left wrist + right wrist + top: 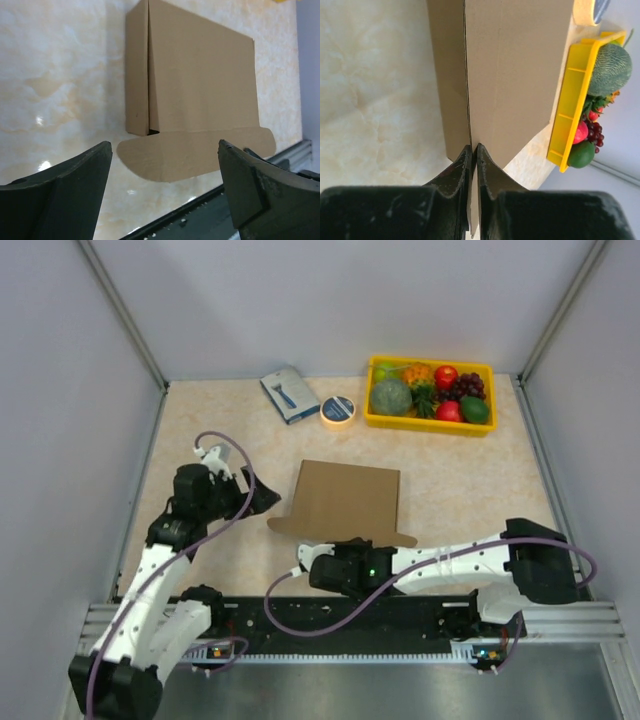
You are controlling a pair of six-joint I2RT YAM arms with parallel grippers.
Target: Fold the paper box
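Note:
The paper box [348,498] is a plain brown cardboard carton lying flat in the middle of the table, with a rounded flap [340,531] sticking out along its near edge. My right gripper [335,558] is shut on that near flap; in the right wrist view the fingers [461,172] pinch the thin cardboard edge [515,75] between them. My left gripper [262,498] is open and empty just left of the box. The left wrist view shows the box [200,85] and flap [195,152] ahead between its spread fingers [245,180].
A yellow fruit tray [430,395] stands at the back right. A small blue-grey packet [289,393] and a roll of tape [338,410] lie at the back centre. Grey walls close in both sides. A metal rail [350,625] runs along the near edge.

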